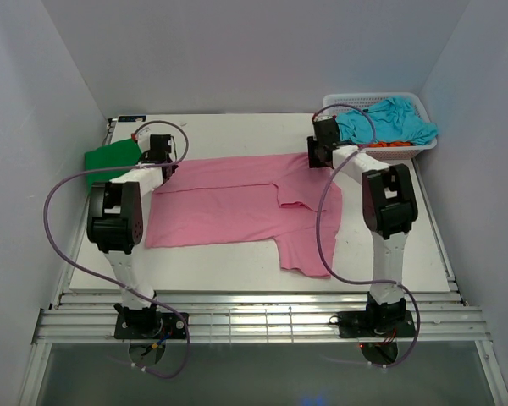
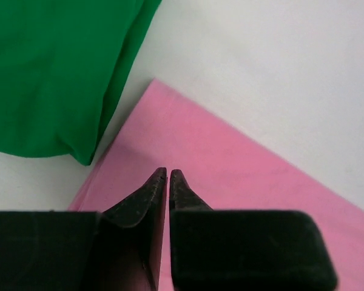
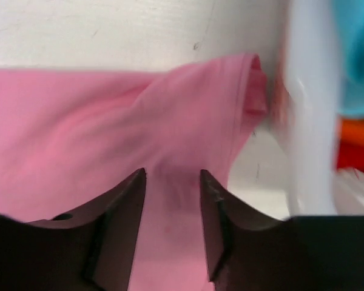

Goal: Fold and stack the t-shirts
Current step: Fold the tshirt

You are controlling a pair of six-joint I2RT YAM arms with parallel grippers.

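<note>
A large pink t-shirt (image 1: 229, 207) lies spread and partly folded across the table. My left gripper (image 1: 162, 157) is at its far left corner. In the left wrist view the fingertips (image 2: 168, 173) are shut together over flat pink cloth (image 2: 242, 163), with no pucker showing. My right gripper (image 1: 317, 153) is at the shirt's far right corner. In the right wrist view it (image 3: 173, 176) is open, with a raised ridge of pink cloth (image 3: 170, 121) between the fingers. A bright green t-shirt (image 1: 110, 159) lies at the far left and also shows in the left wrist view (image 2: 48, 73).
A white mesh basket (image 1: 423, 145) stands at the back right with a turquoise shirt (image 1: 389, 120) on top and an orange one (image 1: 389, 145) beneath. Its white wall (image 3: 306, 109) is just right of my right gripper. White walls enclose the table.
</note>
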